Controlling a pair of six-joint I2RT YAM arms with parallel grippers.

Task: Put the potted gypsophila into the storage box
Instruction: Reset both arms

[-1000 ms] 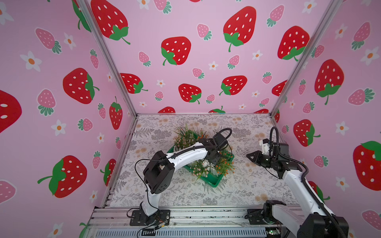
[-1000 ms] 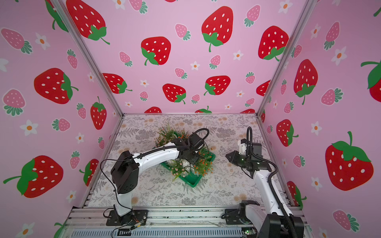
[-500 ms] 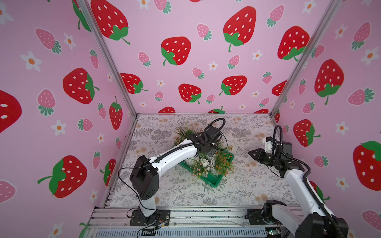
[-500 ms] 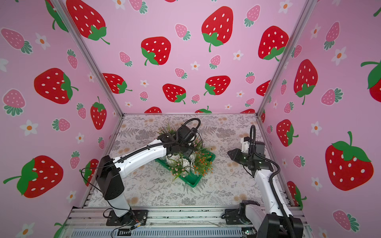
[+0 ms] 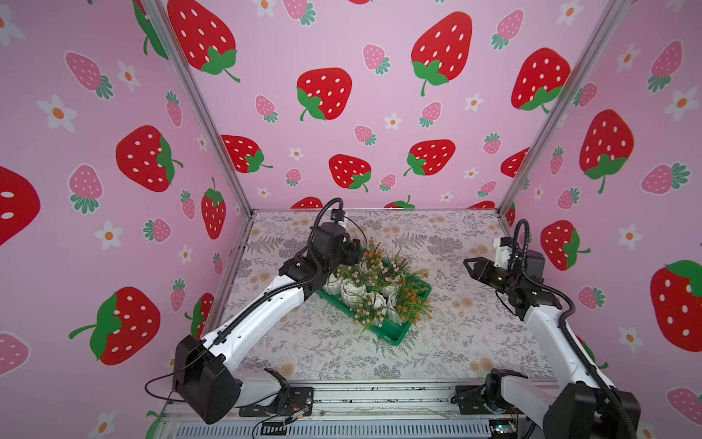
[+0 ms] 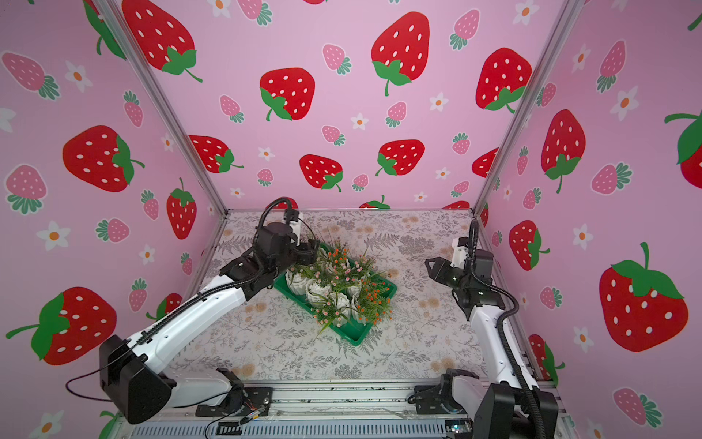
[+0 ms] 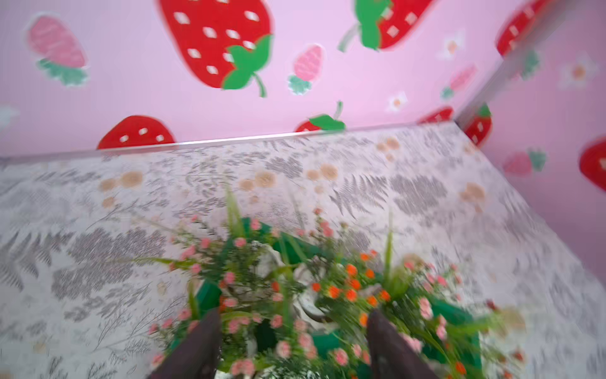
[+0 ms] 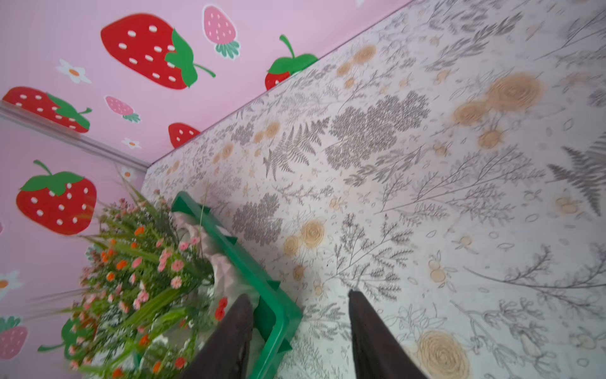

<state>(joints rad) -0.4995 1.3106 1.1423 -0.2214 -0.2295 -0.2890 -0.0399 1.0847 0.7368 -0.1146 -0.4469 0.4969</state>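
Storage box sits mid-table, long axis running 10 to 4 o'clock. Potted gypsophila stand inside it, crowded together. Left gripper is above the box's 10 o'clock end, fingers spread wide, holding nothing. Right gripper is at 3 o'clock, well apart from the box, fingers parted, empty.

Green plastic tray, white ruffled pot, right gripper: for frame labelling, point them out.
green plastic tray [image 5: 396, 336]: in a top view, near rim corner.
white ruffled pot [image 5: 351, 295]: in a top view, side wall.
right gripper [image 5: 468, 267]: in a top view, midway between fingertips.
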